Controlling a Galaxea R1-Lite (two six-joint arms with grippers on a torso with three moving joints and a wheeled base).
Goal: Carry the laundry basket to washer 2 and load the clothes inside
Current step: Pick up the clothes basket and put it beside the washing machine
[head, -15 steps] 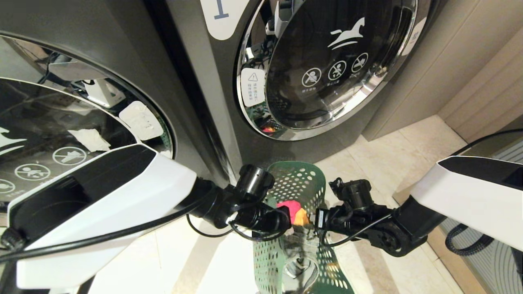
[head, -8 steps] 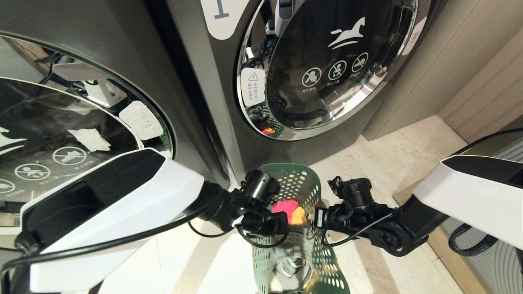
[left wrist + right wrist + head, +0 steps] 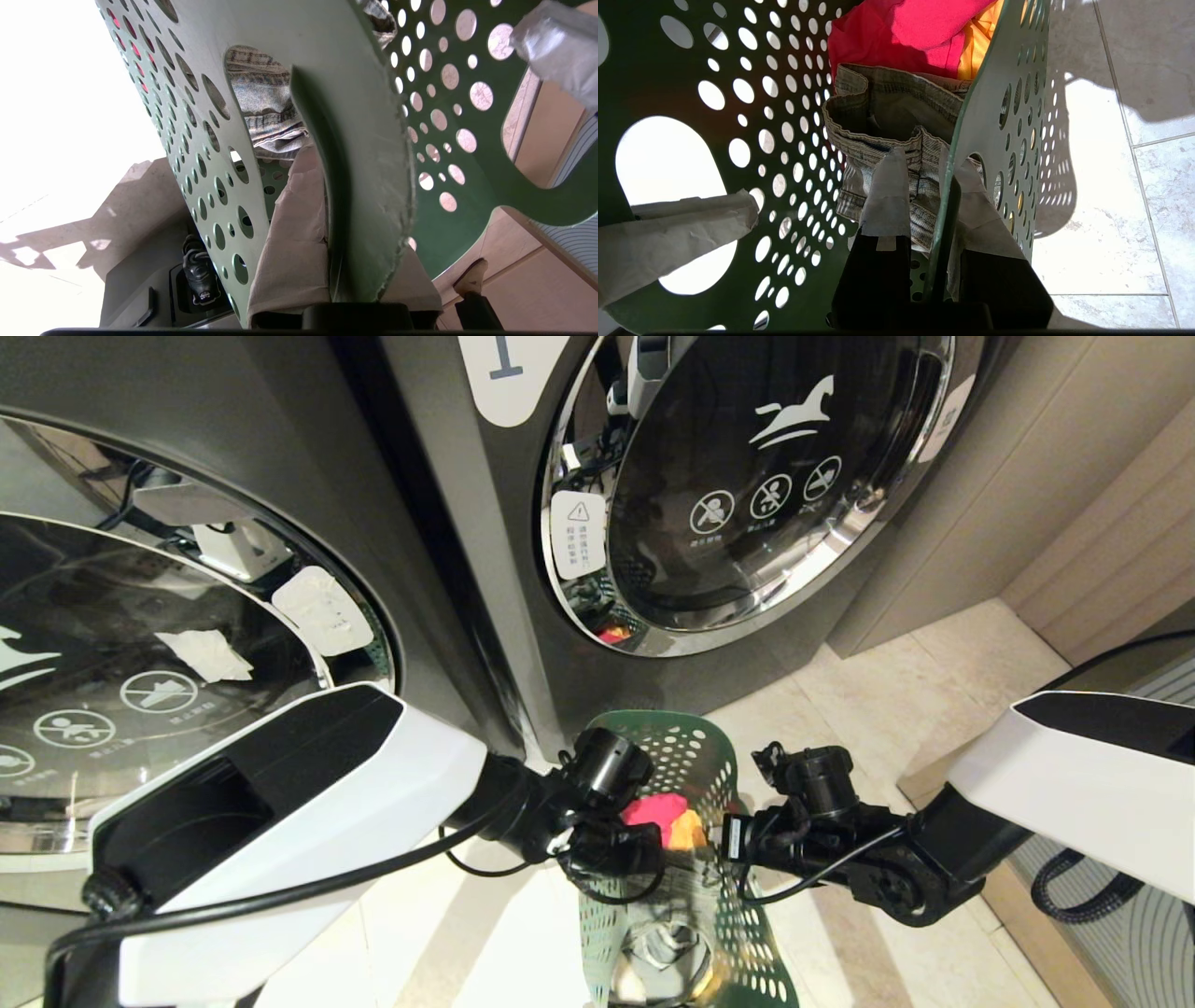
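Carrying on: the laundry basket (image 3: 686, 859) has drifted slightly left over the last second, toward the left-hand washer (image 3: 177, 644), not the one marked 1 (image 3: 738, 485). Left gripper (image 3: 334, 284) and right gripper (image 3: 931, 280) are both clamped on opposite walls. Inside are the clothes (image 3: 901, 112): red, orange, denim.

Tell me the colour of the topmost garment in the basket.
Blue-grey, lying over a red one; clearest in the right wrist view.
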